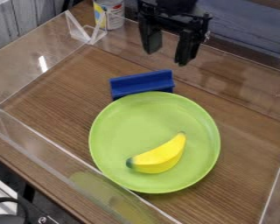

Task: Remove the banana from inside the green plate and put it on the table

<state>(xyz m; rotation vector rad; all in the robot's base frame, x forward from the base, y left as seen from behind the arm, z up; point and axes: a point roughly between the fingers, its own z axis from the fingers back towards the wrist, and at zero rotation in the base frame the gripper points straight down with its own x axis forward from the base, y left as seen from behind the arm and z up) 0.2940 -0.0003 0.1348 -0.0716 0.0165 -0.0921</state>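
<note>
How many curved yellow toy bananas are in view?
1: the curved yellow toy banana lies inside the round lime-green plastic plate, toward its lower side.

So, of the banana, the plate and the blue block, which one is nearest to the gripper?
The blue block: it lies just beyond the plate, on the gripper side; the banana is farthest.

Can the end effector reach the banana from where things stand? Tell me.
Probably yes: the end effector hangs open at the far side, and the banana lies uncovered on the green plate. The blue block sits between them, so it likely should pass above that.
</note>
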